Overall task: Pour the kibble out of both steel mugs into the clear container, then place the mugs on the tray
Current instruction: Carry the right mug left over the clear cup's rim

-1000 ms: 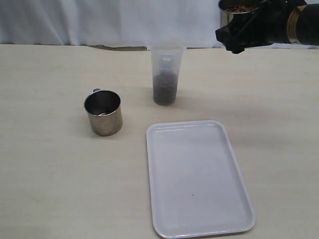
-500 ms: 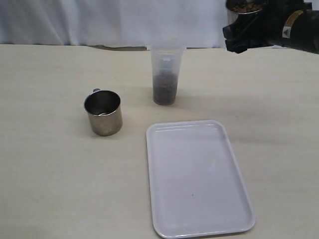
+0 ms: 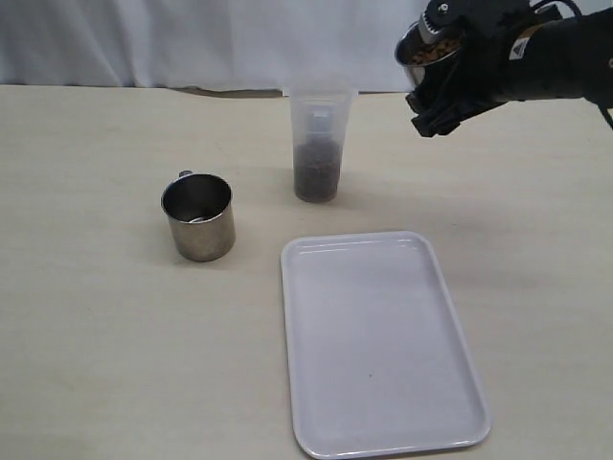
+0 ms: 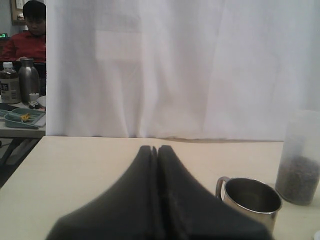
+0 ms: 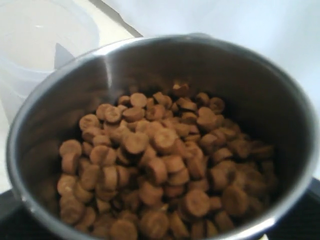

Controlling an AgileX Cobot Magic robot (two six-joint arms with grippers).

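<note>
High at the back right, my right gripper is shut on a steel mug, tilted with its mouth toward the clear container. This mug is full of brown kibble, and the container's rim shows just beyond it. The container holds dark kibble in its lower part. A second steel mug stands empty and upright to the container's left. The white tray lies empty in front. My left gripper is shut on nothing, high over the table, near the empty mug.
A white curtain hangs behind the table's far edge. Past the table's side in the left wrist view are a seated person, a bottle and a steel flask on another table.
My right gripper has carried the full mug leftward toward the container and tipped its mouth down-left. The empty mug, container and tray have not moved.
</note>
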